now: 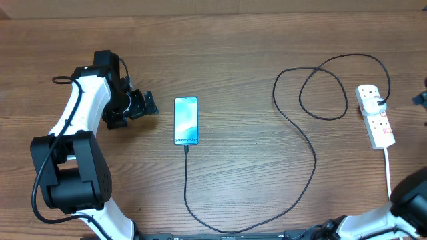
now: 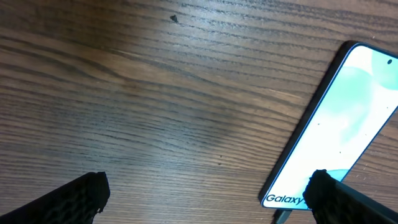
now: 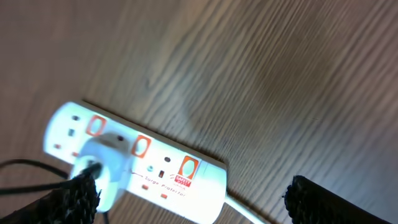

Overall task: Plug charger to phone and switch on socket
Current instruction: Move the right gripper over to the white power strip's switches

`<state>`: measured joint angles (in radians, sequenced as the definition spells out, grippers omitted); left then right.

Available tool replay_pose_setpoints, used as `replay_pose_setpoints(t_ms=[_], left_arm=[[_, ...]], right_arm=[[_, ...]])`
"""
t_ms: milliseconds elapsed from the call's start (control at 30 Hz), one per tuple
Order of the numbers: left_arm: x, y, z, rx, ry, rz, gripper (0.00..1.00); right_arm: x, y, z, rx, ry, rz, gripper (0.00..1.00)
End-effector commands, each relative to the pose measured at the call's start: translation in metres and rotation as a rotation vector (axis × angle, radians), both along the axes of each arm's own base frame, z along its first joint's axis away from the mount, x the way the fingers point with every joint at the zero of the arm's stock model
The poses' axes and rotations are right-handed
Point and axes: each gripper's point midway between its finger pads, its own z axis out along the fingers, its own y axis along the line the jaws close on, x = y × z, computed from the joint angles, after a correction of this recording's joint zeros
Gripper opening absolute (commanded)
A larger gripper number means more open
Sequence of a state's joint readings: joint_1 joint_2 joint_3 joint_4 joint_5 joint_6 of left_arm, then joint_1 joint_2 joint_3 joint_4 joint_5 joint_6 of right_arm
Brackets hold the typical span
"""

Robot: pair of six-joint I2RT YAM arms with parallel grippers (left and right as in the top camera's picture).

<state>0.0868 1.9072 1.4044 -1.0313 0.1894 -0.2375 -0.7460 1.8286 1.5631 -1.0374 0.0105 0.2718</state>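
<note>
The phone (image 1: 186, 121) lies flat at the table's middle, its blue-teal screen lit and facing up. The charger (image 1: 313, 153), a thin black cable, runs from the phone's near short edge in wide loops to the socket (image 1: 375, 115) at the right. Its plug tip (image 2: 283, 216) sits against the phone (image 2: 348, 112) under the "Galaxy" text. My left gripper (image 2: 208, 199) hangs open just left of the phone, with only bare wood between its fingers. My right gripper (image 3: 193, 202) is open above the socket (image 3: 149, 165), and a white adapter (image 3: 99, 163) is plugged into the socket.
The socket's white cord (image 1: 388, 173) trails toward the front edge at the right. My left arm (image 1: 73, 127) stands over the table's left side. The right arm's base (image 1: 410, 200) fills the front right corner.
</note>
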Motion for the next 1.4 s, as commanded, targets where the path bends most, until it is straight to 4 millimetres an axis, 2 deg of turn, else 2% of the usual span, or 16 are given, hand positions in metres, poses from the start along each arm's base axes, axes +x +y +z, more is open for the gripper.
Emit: replay_pose_setpoints(t_ms=[0, 300, 533, 833, 967, 1367], left_arm=[[0.002, 0.003, 0.007, 0.008, -0.020, 0.018, 1.00], [0.002, 0.003, 0.007, 0.008, -0.021, 0.018, 1.00], [0.002, 0.003, 0.007, 0.008, -0.020, 0.018, 0.99], [0.002, 0.003, 0.007, 0.008, -0.020, 0.018, 1.00], [0.002, 0.003, 0.007, 0.008, -0.020, 0.018, 1.00], [0.002, 0.003, 0.007, 0.008, -0.021, 0.018, 0.99]], right_arm=[[-0.001, 0.003, -0.028, 0.055, 0.054, 0.035, 0.96], [-0.006, 0.009, -0.075, 0.146, 0.148, 0.040, 0.97], [0.002, 0.013, -0.103, 0.202, 0.150, 0.063, 0.98], [0.008, 0.010, -0.107, 0.187, 0.138, 0.080, 0.98], [0.019, 0.009, -0.105, 0.191, 0.081, 0.092, 0.99], [0.020, 0.009, -0.107, 0.187, 0.078, 0.092, 1.00]])
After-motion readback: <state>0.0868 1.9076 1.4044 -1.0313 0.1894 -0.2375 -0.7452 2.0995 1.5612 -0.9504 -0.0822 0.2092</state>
